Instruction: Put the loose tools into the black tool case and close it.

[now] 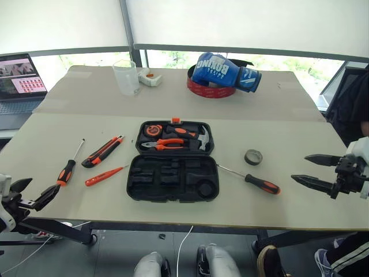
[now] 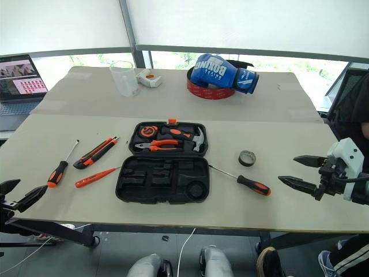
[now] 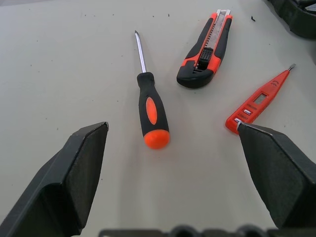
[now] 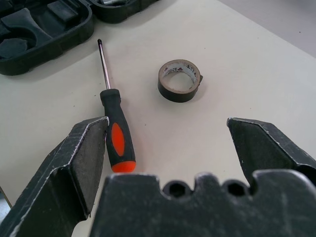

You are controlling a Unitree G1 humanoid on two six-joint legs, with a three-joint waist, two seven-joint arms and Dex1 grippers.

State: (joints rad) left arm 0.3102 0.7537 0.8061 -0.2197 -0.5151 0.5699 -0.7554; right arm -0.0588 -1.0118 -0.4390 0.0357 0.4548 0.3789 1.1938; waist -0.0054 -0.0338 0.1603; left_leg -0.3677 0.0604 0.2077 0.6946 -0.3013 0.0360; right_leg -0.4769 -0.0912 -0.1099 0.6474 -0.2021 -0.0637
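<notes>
Reading "BOXING": blue glove (image 1: 223, 70) lettering

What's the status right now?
Both end effectors, left and right, open, empty. Flat black plastic tool case open; four tools loose. Grey tape roll nearby.

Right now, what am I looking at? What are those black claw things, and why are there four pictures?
It's a robot with two arms. The black claws are its grippers, left and right. Both are open and hold nothing. Two pictures come from cameras on its head, looking down at the table. The other two come from cameras on its wrists, looking out between the claws. On the table lies an open black tool case. Left of it are a screwdriver, a utility knife and an orange tester. On the right are another screwdriver and a tape roll.
</notes>
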